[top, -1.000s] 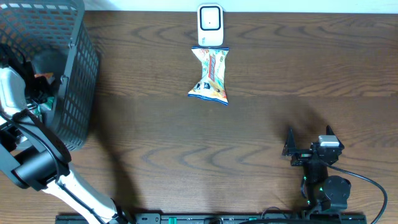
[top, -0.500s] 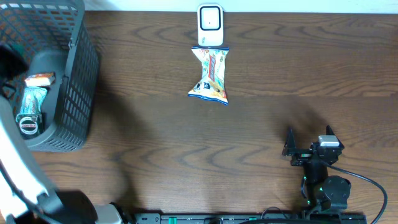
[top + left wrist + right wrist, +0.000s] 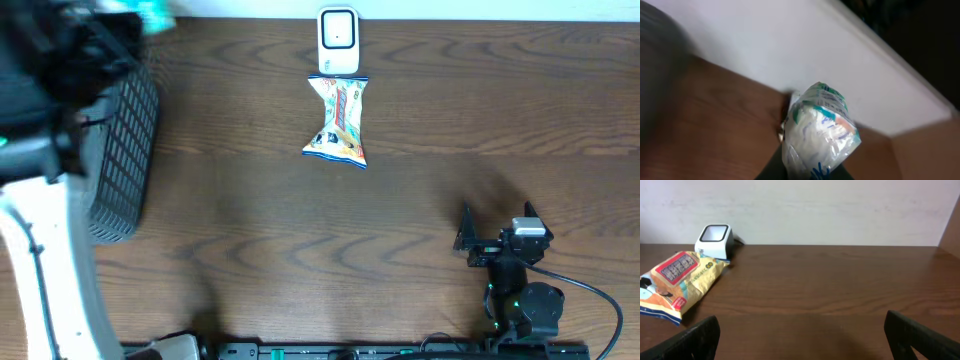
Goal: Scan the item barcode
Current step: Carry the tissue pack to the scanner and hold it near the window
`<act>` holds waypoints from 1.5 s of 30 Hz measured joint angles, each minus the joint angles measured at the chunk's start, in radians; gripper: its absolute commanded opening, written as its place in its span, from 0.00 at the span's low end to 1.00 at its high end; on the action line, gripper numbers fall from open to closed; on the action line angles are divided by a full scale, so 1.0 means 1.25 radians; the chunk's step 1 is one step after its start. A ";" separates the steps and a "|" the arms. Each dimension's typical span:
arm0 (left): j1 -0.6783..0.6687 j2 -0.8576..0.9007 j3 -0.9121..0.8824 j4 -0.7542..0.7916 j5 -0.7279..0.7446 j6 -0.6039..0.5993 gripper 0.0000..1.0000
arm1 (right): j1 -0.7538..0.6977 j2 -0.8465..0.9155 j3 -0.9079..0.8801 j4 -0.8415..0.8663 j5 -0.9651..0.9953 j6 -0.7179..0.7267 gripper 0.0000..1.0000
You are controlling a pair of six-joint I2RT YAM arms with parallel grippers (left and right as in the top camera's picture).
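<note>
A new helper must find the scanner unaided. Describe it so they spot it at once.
On the brown wooden table, look to the middle of the far edge, by the white wall. A small white barcode scanner stands there, just behind a colourful snack bag. Unlike that crinkly printed bag, it is a hard white box with a dark-framed window.

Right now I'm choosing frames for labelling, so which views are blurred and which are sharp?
Overhead: the left arm is smeared by motion above the dark mesh plastic basket; the orange-and-blue snack bag and white box-shaped scanner are crisp. Left wrist: the white-and-teal plastic packet looks soft, the left edge smeared. Right wrist: sharp, evenly lit.
</note>
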 measured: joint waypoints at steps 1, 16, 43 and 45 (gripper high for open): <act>-0.035 0.013 0.000 -0.002 -0.014 -0.002 0.07 | 0.000 0.000 0.000 0.000 0.000 0.000 0.99; -0.338 0.349 0.000 -0.026 -0.229 0.022 0.08 | 0.000 0.000 0.000 0.000 0.000 0.000 0.99; -0.395 0.508 0.000 -0.123 -0.354 0.048 0.41 | 0.000 0.000 0.000 0.000 0.000 0.000 0.99; -0.395 0.492 0.000 -0.134 -0.354 0.056 0.41 | 0.000 0.000 0.000 0.000 0.000 0.000 0.99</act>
